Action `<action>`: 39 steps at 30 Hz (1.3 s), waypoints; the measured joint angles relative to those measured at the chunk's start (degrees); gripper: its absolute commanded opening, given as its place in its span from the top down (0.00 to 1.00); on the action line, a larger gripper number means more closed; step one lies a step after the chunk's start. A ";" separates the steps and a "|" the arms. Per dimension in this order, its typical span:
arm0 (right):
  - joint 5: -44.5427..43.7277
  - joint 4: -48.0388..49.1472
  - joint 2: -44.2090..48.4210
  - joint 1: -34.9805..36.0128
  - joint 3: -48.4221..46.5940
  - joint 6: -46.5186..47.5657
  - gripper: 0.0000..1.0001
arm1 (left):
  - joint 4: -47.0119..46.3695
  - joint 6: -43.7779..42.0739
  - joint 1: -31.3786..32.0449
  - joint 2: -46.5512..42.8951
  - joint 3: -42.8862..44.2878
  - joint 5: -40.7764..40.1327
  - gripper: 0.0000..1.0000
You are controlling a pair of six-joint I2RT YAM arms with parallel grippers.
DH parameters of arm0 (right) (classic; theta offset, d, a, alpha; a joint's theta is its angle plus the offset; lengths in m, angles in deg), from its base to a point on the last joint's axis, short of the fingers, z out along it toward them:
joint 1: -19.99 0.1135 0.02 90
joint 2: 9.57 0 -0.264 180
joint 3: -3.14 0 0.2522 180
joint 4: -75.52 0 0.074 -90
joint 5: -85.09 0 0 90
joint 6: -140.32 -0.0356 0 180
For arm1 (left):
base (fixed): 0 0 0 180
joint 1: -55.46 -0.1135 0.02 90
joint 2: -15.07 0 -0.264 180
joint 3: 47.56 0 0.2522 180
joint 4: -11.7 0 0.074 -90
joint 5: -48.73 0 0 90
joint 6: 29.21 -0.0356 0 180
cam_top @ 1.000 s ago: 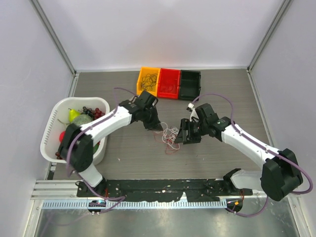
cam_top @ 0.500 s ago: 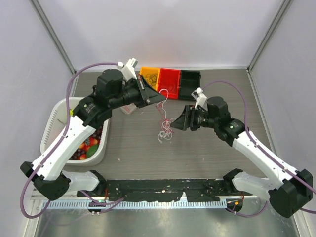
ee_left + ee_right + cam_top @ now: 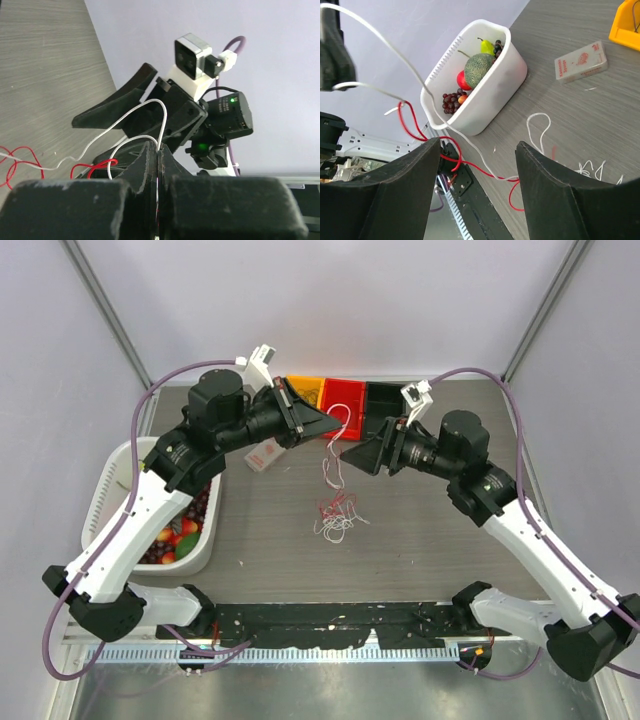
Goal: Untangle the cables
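Left gripper [image 3: 320, 426] is held raised over the far middle of the table [image 3: 430, 540], jaws pressed fully together. White cable [image 3: 150, 102] is seen pinched between its fingertips [image 3: 150, 155] in the left wrist view. A loop of red cable [image 3: 95, 164] runs in just beside the same pinch; whether it is also clamped cannot be told.

From that grip, a strand of white and red hangs down between the two grippers. The remaining cables [image 3: 336, 517] lie as a loose red-and-white scribble at mid-table, below and apart from both grippers.

Right gripper [image 3: 352, 454] is pointed at the left one, close to it, jaws spread wide. Nothing is clamped: in the right wrist view white and red strands are seen crossing the gap between the fingers [image 3: 405, 200] without being gripped.

Orange bin [image 3: 303, 388], red bin [image 3: 350, 395] and black bin [image 3: 385, 400] are lined up at the far edge, the orange one partly covered by the left gripper. White basket [image 3: 100, 490] of fruit sits at the left edge. Card box [image 3: 262, 454] lies between basket and bins.
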 measured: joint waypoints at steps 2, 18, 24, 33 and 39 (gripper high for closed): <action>0.00 0.15 -0.70 0.46 -0.02 -0.37 0.32 | -0.57 0.79 0.00 0.02 0.02 0.57 1.00; -15.02 8.41 -13.44 9.09 10.19 -0.74 0.56 | -19.47 18.14 -0.11 3.13 4.02 6.34 1.00; -17.94 6.03 -13.00 8.85 22.38 -0.76 0.42 | -18.32 15.96 -0.11 3.74 14.99 4.33 1.00; -21.09 -4.94 -2.40 8.85 24.72 1.27 0.28 | -14.99 10.51 -0.11 3.61 19.65 2.73 1.00; -20.94 -13.66 0.61 8.72 19.17 5.51 0.28 | -11.67 9.51 -0.22 5.53 19.63 2.67 1.00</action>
